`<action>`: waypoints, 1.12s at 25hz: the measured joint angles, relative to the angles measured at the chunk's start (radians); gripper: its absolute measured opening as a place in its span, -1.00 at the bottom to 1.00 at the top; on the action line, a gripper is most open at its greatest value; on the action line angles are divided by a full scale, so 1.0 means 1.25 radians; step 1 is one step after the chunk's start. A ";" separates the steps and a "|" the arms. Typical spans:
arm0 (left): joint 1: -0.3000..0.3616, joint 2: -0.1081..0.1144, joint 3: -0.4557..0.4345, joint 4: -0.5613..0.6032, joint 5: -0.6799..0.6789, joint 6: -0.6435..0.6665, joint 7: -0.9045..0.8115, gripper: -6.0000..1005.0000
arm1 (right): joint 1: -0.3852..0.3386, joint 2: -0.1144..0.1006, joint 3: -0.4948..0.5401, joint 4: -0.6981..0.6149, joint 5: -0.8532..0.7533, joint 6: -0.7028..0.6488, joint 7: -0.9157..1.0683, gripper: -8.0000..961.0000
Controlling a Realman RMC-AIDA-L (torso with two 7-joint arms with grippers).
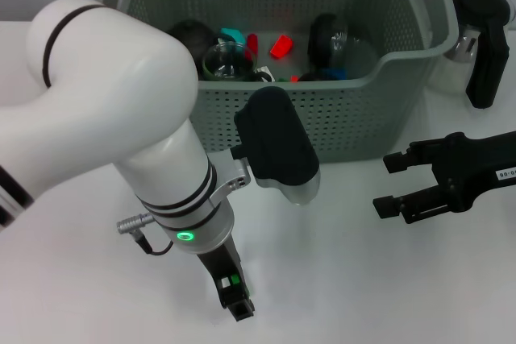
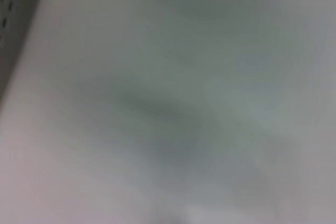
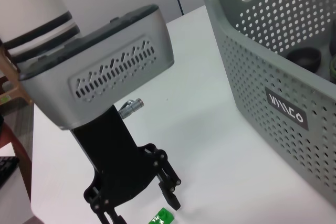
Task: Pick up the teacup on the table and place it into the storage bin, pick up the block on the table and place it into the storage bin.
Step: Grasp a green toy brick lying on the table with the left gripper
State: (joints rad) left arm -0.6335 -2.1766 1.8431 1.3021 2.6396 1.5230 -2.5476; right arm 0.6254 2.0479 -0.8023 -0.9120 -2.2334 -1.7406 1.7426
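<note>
Table (image 1: 72, 296): your white work surface, running under everything you see.
Storage bin (image 1: 339, 118): the grey-green perforated basket sits at 12 o'clock at the far side of the table, orange handle tips at its top corners. The right wrist view shows you its side wall with the small black label (image 3: 286, 109).
Bin contents: you've got a clear glass teacup (image 1: 226, 62) already inside, toward 11 o'clock, with dark round items and small red (image 1: 280, 46) and teal (image 1: 232, 35) pieces beside it.
Left arm (image 1: 121, 134): big white arm sweeping in from 9 o'clock, wrist pointing down in front of the bin.
Left gripper (image 3: 139, 195): down low over the table at 6 o'clock; in the right wrist view its black fingers stand slightly apart, pointing down at a green block (image 3: 161, 216) just below them. I can't tell whether they touch it.
Right gripper (image 1: 391, 184): at 3 o'clock, hovering over bare table beside the bin, fingers spread wide, holding nothing.
Left wrist view: only a blur of table for you, with a sliver of bin wall at the edge.
</note>
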 joint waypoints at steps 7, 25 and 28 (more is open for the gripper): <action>-0.001 0.000 0.005 -0.003 0.002 -0.009 -0.001 0.41 | 0.002 0.000 0.000 0.000 0.000 0.000 0.000 0.93; -0.007 0.001 0.007 -0.028 0.004 -0.026 -0.001 0.40 | 0.003 0.000 0.000 0.002 0.000 0.003 0.000 0.93; -0.007 0.001 0.007 -0.034 0.004 -0.030 -0.001 0.40 | 0.003 0.000 0.000 0.002 0.000 0.003 0.000 0.93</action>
State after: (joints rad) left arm -0.6428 -2.1752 1.8515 1.2599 2.6447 1.4857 -2.5494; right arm 0.6289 2.0478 -0.8022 -0.9095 -2.2334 -1.7363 1.7426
